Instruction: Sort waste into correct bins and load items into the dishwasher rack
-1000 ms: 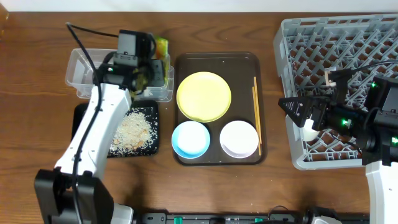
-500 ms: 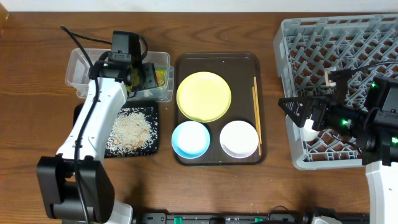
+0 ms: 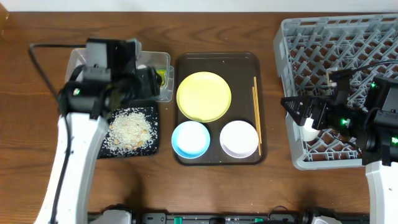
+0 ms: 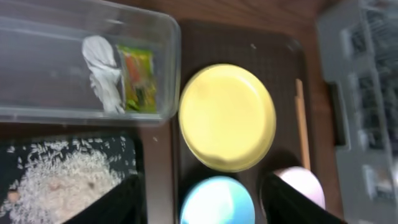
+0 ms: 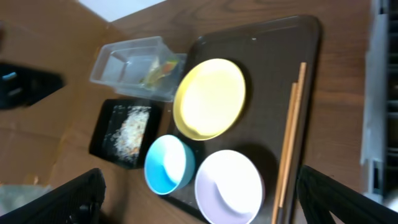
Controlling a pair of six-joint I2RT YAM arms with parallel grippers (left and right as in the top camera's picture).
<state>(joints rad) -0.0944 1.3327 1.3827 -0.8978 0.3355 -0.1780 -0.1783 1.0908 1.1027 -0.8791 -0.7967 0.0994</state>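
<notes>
One plate (image 3: 204, 96), one blue bowl (image 3: 191, 139), one pinkish bowl (image 3: 239, 139) and two chopsticks (image 3: 255, 115) sit on a brown tray (image 3: 214, 59). One cup (image 3: 308, 130) lies in the rack (image 3: 323, 34). One tub (image 3: 78, 65) holds a wrapper (image 4: 138, 78) and a scrap (image 4: 102, 71); one black tray (image 3: 155, 146) holds crumbs (image 3: 130, 127). The left gripper (image 4: 200, 186) hangs over the tub's right end, fingers spread, empty. The right gripper (image 5: 199, 186) hovers beside the cup, fingers wide apart, empty.

Dark brown serving tray (image 3: 242, 65) — on wooden table (image 3: 217, 186)
</notes>
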